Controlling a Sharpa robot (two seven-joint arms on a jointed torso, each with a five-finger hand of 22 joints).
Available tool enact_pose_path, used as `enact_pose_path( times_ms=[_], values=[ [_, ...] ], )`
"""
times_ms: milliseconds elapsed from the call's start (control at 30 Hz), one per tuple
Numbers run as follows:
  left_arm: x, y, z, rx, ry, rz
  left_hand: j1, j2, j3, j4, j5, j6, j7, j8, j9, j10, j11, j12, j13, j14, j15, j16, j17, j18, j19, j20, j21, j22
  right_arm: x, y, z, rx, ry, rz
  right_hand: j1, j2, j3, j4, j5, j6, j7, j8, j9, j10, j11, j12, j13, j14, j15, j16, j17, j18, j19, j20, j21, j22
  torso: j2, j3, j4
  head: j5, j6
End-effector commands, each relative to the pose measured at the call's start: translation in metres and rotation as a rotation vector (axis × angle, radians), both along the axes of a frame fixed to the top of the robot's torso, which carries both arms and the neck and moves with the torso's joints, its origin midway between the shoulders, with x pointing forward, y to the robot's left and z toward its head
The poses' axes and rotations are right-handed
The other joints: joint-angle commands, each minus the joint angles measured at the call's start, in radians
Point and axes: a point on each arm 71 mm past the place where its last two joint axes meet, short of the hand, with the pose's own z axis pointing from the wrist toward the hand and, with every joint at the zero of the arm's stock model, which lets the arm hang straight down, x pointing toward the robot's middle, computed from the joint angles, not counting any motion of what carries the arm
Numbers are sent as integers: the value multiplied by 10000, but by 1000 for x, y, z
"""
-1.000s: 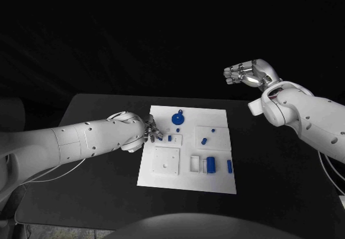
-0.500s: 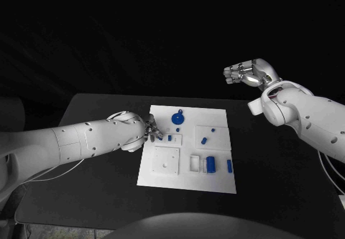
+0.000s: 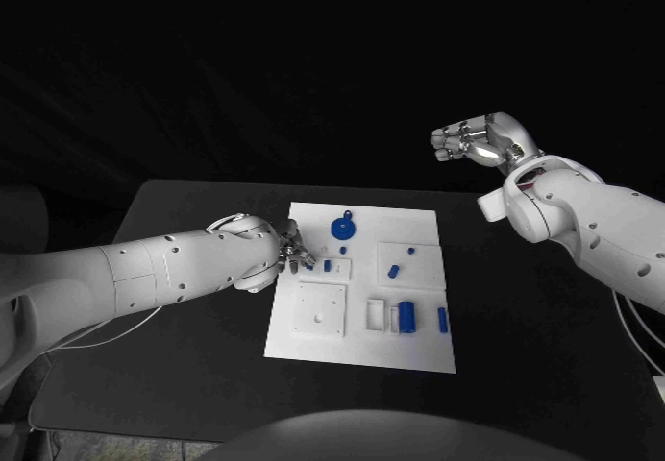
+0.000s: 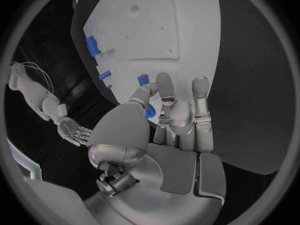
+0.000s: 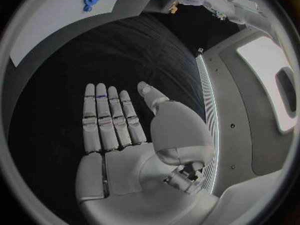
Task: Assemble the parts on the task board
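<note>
Left hand (image 3: pixel 287 252) at the task board's (image 3: pixel 416 351) left edge pinches 1 small blue part (image 4: pixel 149 111) in its fingertips. It's likely light, hard and slippery; grip its sides. Right hand (image 3: pixel 476 140) hovers open-palmed, well beyond the far-right corner.

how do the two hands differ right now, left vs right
The left hand is low at the task board, at its left edge; the right hand is raised, beyond the table's far edge and off the board. The left hand's fingertips reach a small blue part on the board, though whether they grip it is unclear; the right hand holds nothing, its fingers straight and side by side. Both are silver hands on white arms.
</note>
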Motion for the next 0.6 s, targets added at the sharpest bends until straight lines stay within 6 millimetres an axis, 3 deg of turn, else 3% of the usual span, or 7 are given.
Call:
enact_pose_path(
  times_ms=[33, 600],
  values=[
    [-5, -5, -6, -21, 358, -243, 29, 8, 514, -478, -23, 1211, -967, 14, 75, 327, -227, 65, -88, 77, -8, 33, 21, 112, 42, 9, 10, 193, -1, 2, 0, 6, -46, 160, -3, -65, -3, 36, 66, -102, 3, -18, -15, -58, 20, -62, -14, -91, 7, -56, -15, 81, -65, -15, -37, -12, 3, 1, -4, 15, -3],
    [-6, -6, -6, -64, 510, -291, -87, 76, 518, -368, -78, 1465, -1041, 25, 162, 326, -250, 325, -227, 123, 0, 164, 273, 119, 31, 49, 28, 193, -1, 2, 1, 9, -63, 153, -3, -65, -3, 36, 66, -102, 3, -18, -15, -58, 20, -62, -14, -91, 7, -56, -15, 81, -65, -15, -37, -12, 1, 9, -2, 20, -10]
  ],
)
